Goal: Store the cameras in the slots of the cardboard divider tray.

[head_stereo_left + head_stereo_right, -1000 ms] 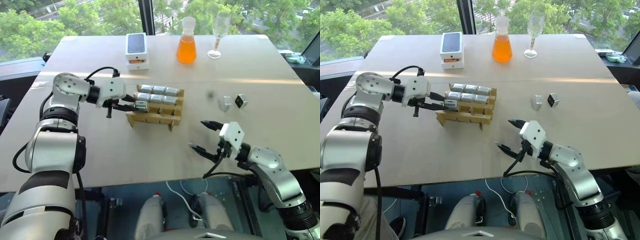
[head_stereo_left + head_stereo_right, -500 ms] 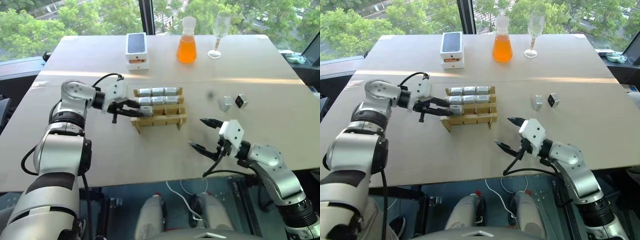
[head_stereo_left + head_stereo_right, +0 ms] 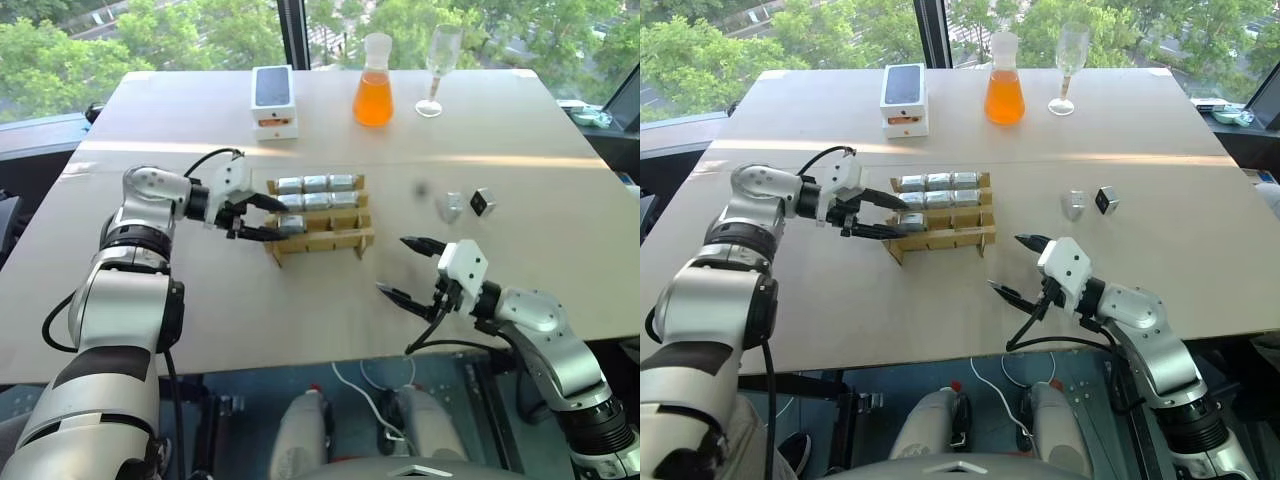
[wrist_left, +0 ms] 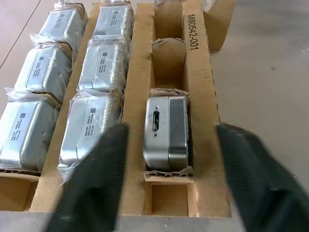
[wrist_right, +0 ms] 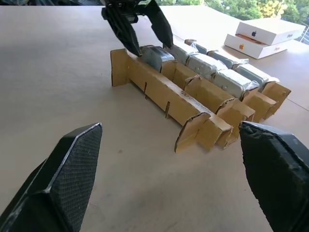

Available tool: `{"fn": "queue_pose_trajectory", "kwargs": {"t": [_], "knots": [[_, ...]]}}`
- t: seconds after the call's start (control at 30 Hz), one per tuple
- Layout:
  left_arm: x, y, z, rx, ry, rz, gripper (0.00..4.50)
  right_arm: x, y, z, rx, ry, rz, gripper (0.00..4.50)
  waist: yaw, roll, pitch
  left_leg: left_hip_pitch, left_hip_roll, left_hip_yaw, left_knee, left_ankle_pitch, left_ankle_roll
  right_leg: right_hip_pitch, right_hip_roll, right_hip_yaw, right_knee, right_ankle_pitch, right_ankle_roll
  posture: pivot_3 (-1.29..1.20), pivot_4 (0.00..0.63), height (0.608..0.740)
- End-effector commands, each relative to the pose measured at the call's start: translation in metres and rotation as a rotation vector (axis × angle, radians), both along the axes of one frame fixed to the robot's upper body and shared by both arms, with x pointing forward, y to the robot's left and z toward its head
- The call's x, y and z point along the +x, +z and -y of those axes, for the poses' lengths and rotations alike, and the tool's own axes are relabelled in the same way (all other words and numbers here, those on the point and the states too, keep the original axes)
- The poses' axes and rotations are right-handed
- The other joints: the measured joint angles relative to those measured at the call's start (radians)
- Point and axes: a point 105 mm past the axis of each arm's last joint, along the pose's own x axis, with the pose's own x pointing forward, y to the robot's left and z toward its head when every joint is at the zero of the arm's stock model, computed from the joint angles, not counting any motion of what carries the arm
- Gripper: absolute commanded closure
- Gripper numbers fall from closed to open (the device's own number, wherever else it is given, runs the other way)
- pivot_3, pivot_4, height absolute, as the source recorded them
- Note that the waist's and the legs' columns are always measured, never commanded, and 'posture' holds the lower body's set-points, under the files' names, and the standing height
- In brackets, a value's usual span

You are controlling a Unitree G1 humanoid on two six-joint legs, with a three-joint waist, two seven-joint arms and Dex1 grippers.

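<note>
The cardboard divider tray (image 3: 330, 241) sits mid-table, its back and middle rows filled with wrapped silver cameras (image 3: 316, 183). One bare camera (image 4: 166, 130) stands in the near row's left slot. My left gripper (image 3: 280, 220) is open at the tray's left end, its fingers (image 4: 99, 174) spread either side of that camera with gaps on both sides. Two loose cameras (image 3: 449, 206) (image 3: 483, 201) lie on the table to the right. My right gripper (image 3: 394, 266) hovers open and empty near the front edge, to the right of the tray (image 5: 159, 89).
A white phone box (image 3: 272, 100), an orange-filled flask (image 3: 373, 90) and a wine glass (image 3: 438, 65) stand along the far side. Bare tabletop lies between the tray and the loose cameras, and in front of the tray.
My left gripper has opened off the bare camera, which now rests in the near-row slot. The tray went from skewed to square on the table. The right arm kept still.
</note>
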Motion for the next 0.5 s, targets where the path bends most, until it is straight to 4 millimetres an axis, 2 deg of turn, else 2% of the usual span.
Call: {"fn": "queue_pose_trajectory", "kwargs": {"t": [0.03, 0.2, 0.3, 0.4, 0.5], "knots": [[0.003, 0.020, -0.001, -0.030, -0.004, 0.071, 0.03, 0.001, 0.011, 0.003, 0.027, -0.003, 0.041, 0.00, 0.000, 0.000, 0.000, 0.000, 0.000, 0.000, 0.000, 0.000, 0.000, 0.000, 0.000, 0.000, 0.000, 0.000, 0.000, 0.00, 0.150, 0.740], [0.003, 0.033, -0.008, -0.112, 0.036, 0.088, 0.03, 0.000, 0.009, 0.004, 0.030, -0.002, 0.036, 0.00, 0.000, 0.000, 0.000, 0.000, 0.000, 0.000, 0.000, 0.000, 0.000, 0.000, 0.000, 0.000, 0.000, 0.000, 0.000, 0.00, 0.150, 0.740], [0.003, 0.050, -0.014, -0.229, 0.070, 0.115, 0.03, 0.003, 0.009, 0.010, 0.042, -0.020, 0.028, 0.00, -0.001, 0.000, 0.000, 0.000, 0.000, 0.000, 0.000, 0.000, 0.000, 0.000, 0.000, 0.000, 0.000, 0.000, 0.000, 0.00, 0.150, 0.740], [0.000, 0.062, -0.020, -0.342, 0.086, 0.124, 0.03, 0.011, 0.012, 0.021, 0.069, -0.072, 0.021, 0.00, -0.002, 0.000, 0.000, 0.000, 0.001, 0.000, 0.000, 0.000, 0.000, 0.000, 0.000, 0.000, 0.001, 0.000, 0.000, 0.00, 0.150, 0.740], [-0.015, 0.063, -0.026, -0.418, 0.059, 0.121, 0.03, 0.028, 0.016, 0.039, 0.097, -0.171, 0.009, 0.00, -0.009, 0.000, 0.000, 0.001, 0.001, 0.000, 0.001, 0.000, 0.000, 0.000, -0.001, 0.002, 0.002, 0.000, 0.000, 0.00, 0.150, 0.740]]}}
